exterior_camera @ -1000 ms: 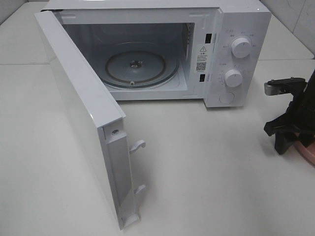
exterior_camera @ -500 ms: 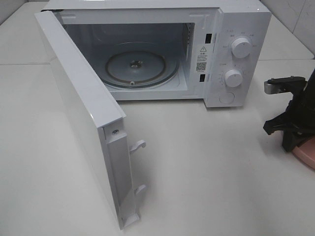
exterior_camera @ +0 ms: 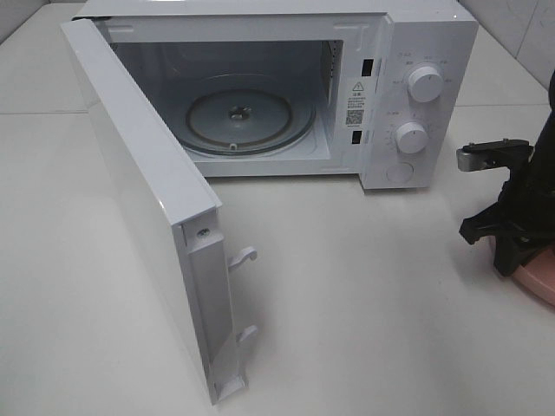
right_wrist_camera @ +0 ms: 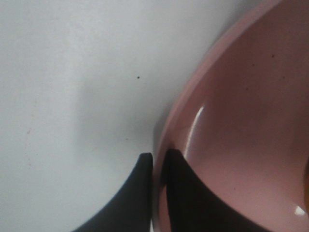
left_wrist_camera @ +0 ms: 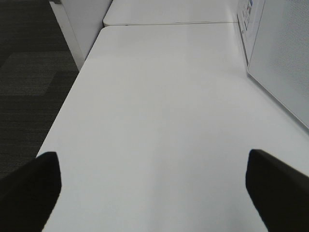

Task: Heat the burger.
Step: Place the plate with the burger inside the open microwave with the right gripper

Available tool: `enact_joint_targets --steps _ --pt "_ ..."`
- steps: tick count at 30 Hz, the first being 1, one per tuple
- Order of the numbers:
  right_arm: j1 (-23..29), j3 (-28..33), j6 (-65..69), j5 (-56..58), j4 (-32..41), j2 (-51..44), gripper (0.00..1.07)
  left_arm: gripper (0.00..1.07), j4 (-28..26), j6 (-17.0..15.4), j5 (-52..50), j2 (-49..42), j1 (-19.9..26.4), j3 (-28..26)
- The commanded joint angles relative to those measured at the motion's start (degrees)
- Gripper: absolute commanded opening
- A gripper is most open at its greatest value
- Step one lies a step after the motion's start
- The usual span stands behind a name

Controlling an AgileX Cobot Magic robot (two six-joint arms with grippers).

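White door (exterior_camera: 139,199) of the microwave (exterior_camera: 451,52) stands nearest me in the high view. It is swung fully open toward the front left, with its two latch hooks (exterior_camera: 244,256) pointing out over the bench (exterior_camera: 364,303).

Further back at the right edge, my right pincer (exterior_camera: 510,264) is down at the pink plate (exterior_camera: 539,279), which lies on the bench. The right wrist view shows the pincer clamped on the plate's rim, one black finger (right_wrist_camera: 137,193) outside it and the other inside the dish. A brownish sliver (right_wrist_camera: 307,180) shows at the very edge of that view, over the plate's inner surface. I cannot tell whether that is the burger, so I cannot place it beyond that.

My left pincer (left_wrist_camera: 153,186) appears only in its own wrist view. Its fingers (left_wrist_camera: 34,183) are spread wide over bare bench with nothing between them.

Beyond all this the microwave cavity is open, with the glass turntable (exterior_camera: 251,117) lying flat inside. On the panel to its right, the upper knob (exterior_camera: 425,83) sits above the lower knob (exterior_camera: 410,137), and a round button (exterior_camera: 398,172) is below both.
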Motion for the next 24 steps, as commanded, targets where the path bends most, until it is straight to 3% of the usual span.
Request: enact_joint_targets --steps 1,15,24 --pt "1.32 0.8 1.09 2.35 0.4 -0.74 0.0 0.98 0.0 -0.23 -0.29 -0.34 -0.34 0.11" --pt "6.02 1.72 5.33 6.13 -4.76 -7.05 0.0 0.98 0.06 -0.23 -0.29 -0.34 -0.34 0.11" --pt "9.0 8.08 5.96 6.42 -8.59 -12.89 0.0 0.98 0.17 -0.23 -0.29 -0.34 -0.34 0.11"
